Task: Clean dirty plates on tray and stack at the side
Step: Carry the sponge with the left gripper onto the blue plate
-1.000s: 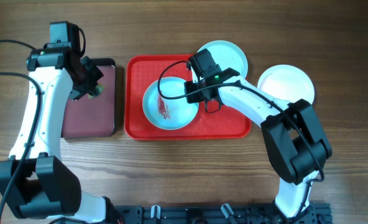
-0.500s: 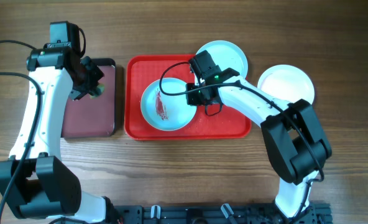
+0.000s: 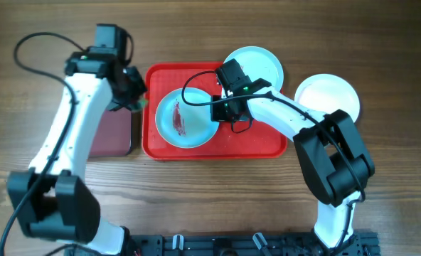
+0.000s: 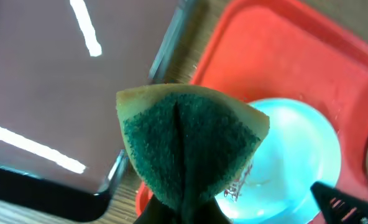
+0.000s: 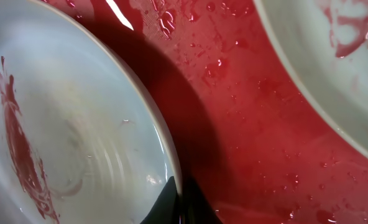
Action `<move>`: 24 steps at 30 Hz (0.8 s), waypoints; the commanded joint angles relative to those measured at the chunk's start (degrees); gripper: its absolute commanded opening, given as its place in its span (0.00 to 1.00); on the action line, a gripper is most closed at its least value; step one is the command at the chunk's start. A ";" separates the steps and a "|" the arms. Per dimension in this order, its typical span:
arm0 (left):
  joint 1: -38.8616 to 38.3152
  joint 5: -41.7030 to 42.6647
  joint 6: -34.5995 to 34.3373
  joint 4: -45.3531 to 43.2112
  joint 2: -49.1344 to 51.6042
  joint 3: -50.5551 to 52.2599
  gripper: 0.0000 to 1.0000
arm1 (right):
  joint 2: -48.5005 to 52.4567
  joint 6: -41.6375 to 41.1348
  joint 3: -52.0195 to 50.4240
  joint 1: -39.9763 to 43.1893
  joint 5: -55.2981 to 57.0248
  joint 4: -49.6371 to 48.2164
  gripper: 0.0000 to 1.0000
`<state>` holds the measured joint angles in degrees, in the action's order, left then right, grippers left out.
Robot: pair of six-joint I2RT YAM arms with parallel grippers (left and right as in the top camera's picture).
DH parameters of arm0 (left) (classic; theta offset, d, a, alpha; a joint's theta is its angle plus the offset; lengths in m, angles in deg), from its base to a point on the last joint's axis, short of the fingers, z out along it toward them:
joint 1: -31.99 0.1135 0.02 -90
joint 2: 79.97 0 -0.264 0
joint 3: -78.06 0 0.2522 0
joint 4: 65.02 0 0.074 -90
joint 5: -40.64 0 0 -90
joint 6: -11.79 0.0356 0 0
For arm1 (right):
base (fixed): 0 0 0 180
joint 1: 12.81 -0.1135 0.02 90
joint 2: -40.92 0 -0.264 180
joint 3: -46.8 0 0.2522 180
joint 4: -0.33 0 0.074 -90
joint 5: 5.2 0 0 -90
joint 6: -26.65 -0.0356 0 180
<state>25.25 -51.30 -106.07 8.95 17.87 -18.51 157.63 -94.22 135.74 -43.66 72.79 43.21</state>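
Red tray at the table's centre, with the smeared plate lying in its left half; the sauce streak runs down the plate's left side.

The right gripper sits at this plate's right edge. In the wrist view its fingers are pressed onto the rim, one on either side, pinching it. The left gripper hovers over the gap between the maroon tray and the red one, just beside the plate. It pinches a green sponge folded in two, scouring face outward.

A second plate, also sauce-marked in the right wrist view, overlaps the tray's upper right corner. A white plate rests on the table to the right, close beside the tray.

I read the step in hand as the scrub of the first plate: the right arm steadies it and the left brings the sponge in. The next move, as I judge it, calls for lowering the sponge onto the streak and wiping across it. The right fingers must hold the rim firmly enough that the plate does not slide or tip under the push. The risk I watch for is the rim slipping free. Neither sauce-marked plate looks clean yet, so most of the task remains.
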 commanded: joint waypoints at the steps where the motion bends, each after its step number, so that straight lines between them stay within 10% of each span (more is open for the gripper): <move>1: -3.76 1.05 3.69 -0.48 6.23 0.33 0.04 | 2.03 -0.63 0.11 -0.02 -1.62 0.13 0.04; 24: -10.25 8.55 9.68 -17.27 22.18 6.43 0.04 | 2.01 0.44 0.11 0.35 -2.69 0.02 0.04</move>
<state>15.63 -44.48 -97.72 -1.46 37.28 -15.58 157.83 -94.16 135.74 -43.21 70.69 43.21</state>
